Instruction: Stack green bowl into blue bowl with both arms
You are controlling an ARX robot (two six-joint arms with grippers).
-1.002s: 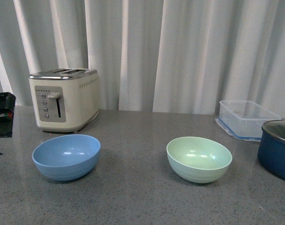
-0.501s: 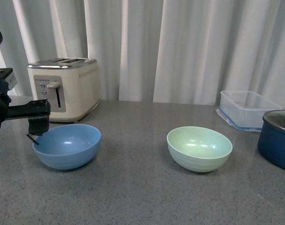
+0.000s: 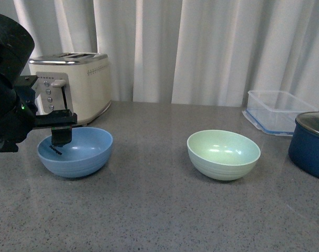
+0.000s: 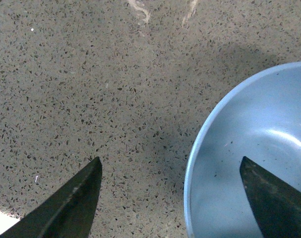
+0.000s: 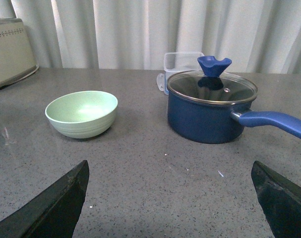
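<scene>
Two round matte plastic bowls counted: one sky-blue bowl, one mint-green bowl. Also counted: one cream boxy toaster, one clear plastic container, one navy glass-lidded pot.

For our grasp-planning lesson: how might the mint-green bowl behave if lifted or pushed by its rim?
The green bowl looks like thin matte plastic, so probably light and stiff. Its rounded sides narrow to a small base, so a rim push may tip it, or slide it on the smooth counter.
</scene>
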